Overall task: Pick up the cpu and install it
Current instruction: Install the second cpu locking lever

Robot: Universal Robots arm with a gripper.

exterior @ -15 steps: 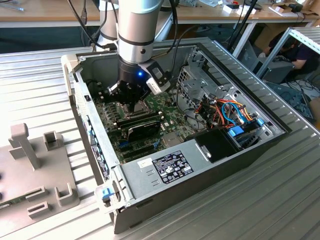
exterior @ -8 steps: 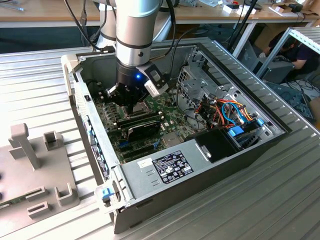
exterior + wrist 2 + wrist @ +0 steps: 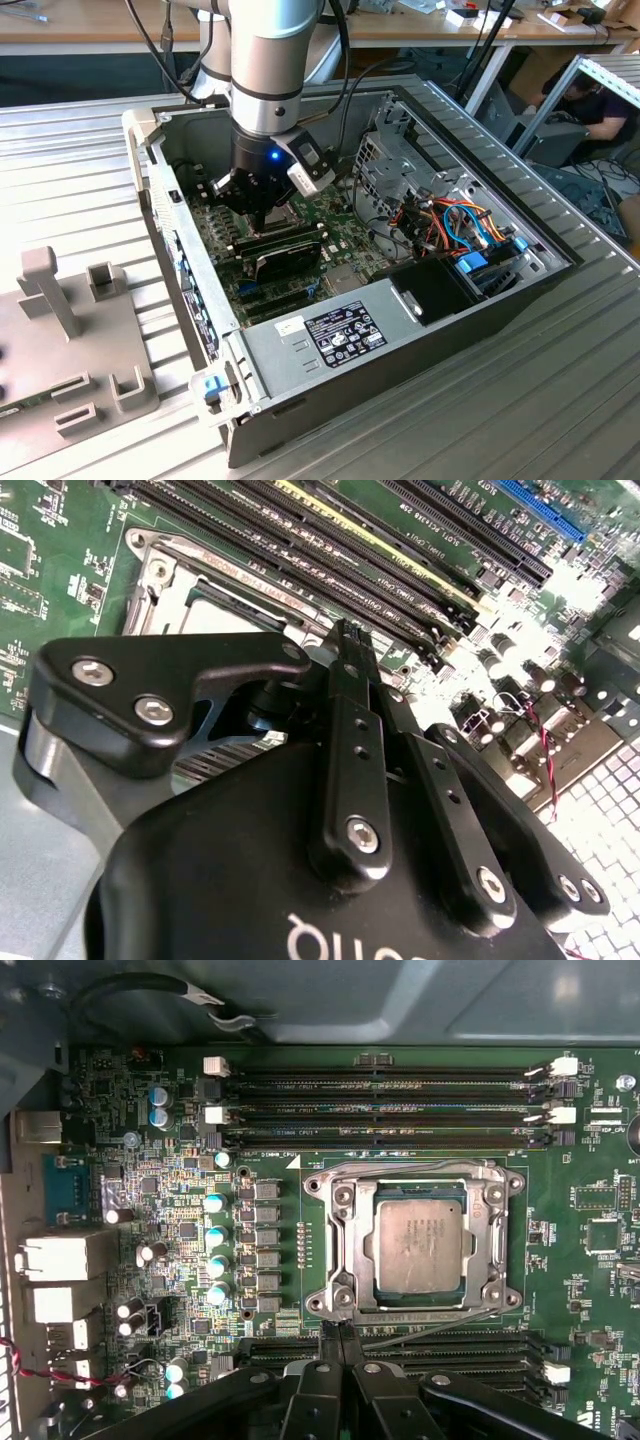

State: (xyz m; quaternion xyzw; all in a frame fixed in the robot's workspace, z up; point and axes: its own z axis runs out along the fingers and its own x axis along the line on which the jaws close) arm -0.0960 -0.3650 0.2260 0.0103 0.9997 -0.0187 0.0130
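Observation:
The cpu (image 3: 418, 1245), a dull silvery square, lies flat in the socket on the green motherboard, ringed by the shiny metal socket frame (image 3: 340, 1250). In the second wrist view a strip of the cpu (image 3: 218, 615) shows past the black gripper body. My gripper (image 3: 340, 1338) hangs just above the board beside the socket's edge, between the frame and a bank of memory slots, with its two black fingers pressed together and nothing between them. The exterior view shows the gripper (image 3: 262, 218) low inside the open computer case (image 3: 560, 262).
Long black memory slots (image 3: 385, 1100) run along both sides of the socket. Capacitors and rear ports (image 3: 60, 1260) crowd one end of the board. A drive cage with orange and blue cables (image 3: 455, 225) and a power supply (image 3: 330, 335) fill the case. A grey fixture (image 3: 70, 330) stands outside it.

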